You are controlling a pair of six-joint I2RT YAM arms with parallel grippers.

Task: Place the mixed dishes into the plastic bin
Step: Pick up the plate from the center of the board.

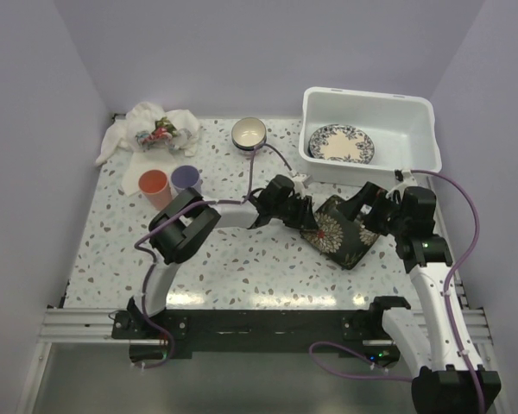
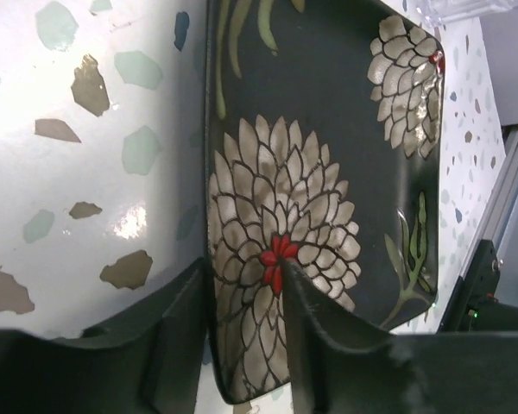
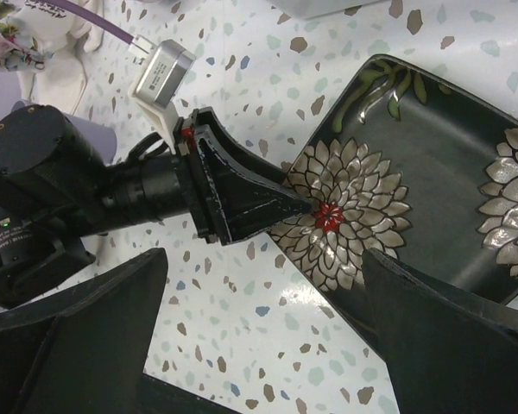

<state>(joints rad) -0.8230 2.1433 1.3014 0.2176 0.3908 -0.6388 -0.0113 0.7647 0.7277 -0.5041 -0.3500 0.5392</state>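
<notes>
The dark floral square plate (image 1: 338, 231) (image 2: 328, 164) (image 3: 432, 155) lies on the table in front of the plastic bin (image 1: 371, 97). My left gripper (image 1: 300, 210) (image 2: 243, 289) stands half closed astride the plate's left rim. One finger is outside the rim, the other rests on the big flower, and plate surface shows between them. My right gripper (image 1: 371, 210) (image 3: 263, 276) hangs wide open over the plate's back right edge and holds nothing. A blue-patterned plate (image 1: 341, 143) lies inside the bin.
A small bowl (image 1: 249, 132) stands at the back centre. An orange cup (image 1: 154, 186) and a purple cup (image 1: 186, 178) stand at the left, beside a white printed cloth (image 1: 155, 134). The two arms are close together over the plate.
</notes>
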